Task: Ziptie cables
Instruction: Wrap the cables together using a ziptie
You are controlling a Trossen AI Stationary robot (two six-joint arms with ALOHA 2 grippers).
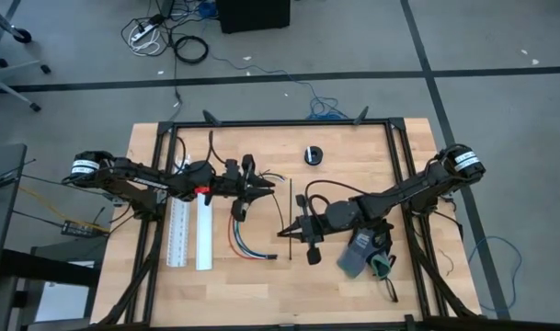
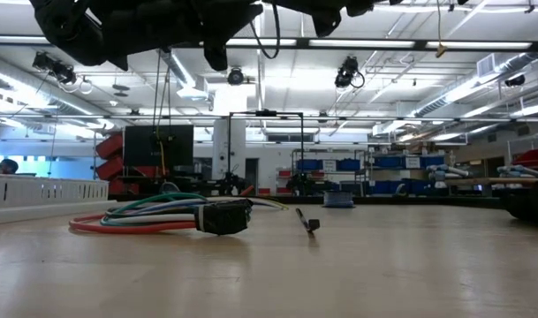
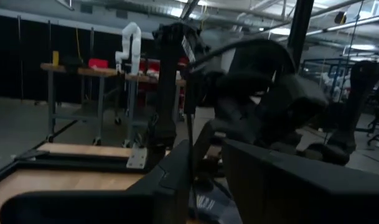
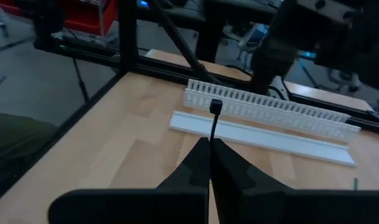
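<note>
The right gripper [image 4: 209, 163] is clamped on 1 ziptie [image 4: 215, 121], held above the counter [image 1: 353, 285] just beside the cables [image 1: 245, 241]. The left gripper [image 1: 262, 189] hovers over the cables' upper end; it's slightly open.

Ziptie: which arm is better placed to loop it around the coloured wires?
Right, probably: the right gripper is shut on the thin black plastic ziptie beside the loose bundle of coloured wires; the left gripper hovers nearby.
</note>
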